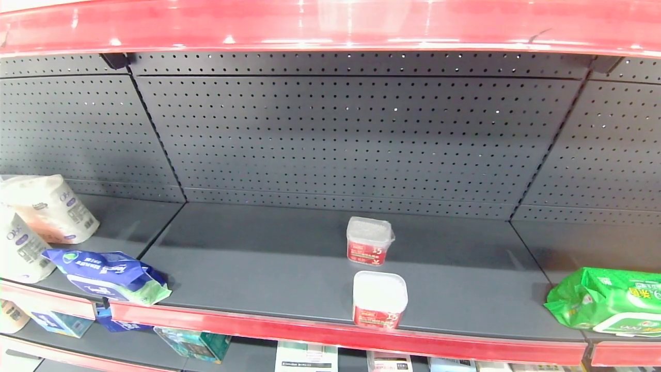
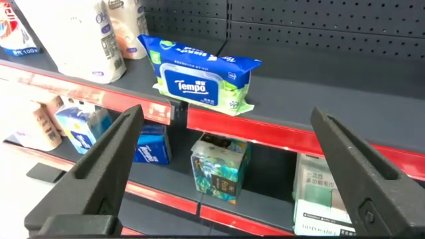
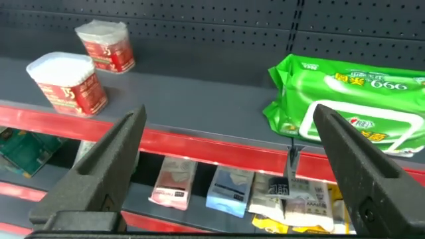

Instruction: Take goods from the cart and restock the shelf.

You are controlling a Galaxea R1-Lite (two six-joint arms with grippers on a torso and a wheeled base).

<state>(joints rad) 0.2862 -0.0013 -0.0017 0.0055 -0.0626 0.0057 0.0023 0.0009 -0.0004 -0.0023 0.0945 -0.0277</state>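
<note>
The left gripper gapes, empty. On the shelf, lower left in the head view, sit two paper rolls and one blue pack, likely soft and slippery; pinch it mid-body. Lower centre stand two tubs, probably light, stiff and smooth; grip the side walls. Lower right lies one green pack. The right gripper gapes too, empty.

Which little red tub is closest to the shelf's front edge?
The tub with the flat white lid, sitting right by the red front strip; the other tub stands behind it, deeper on the shelf.
</note>
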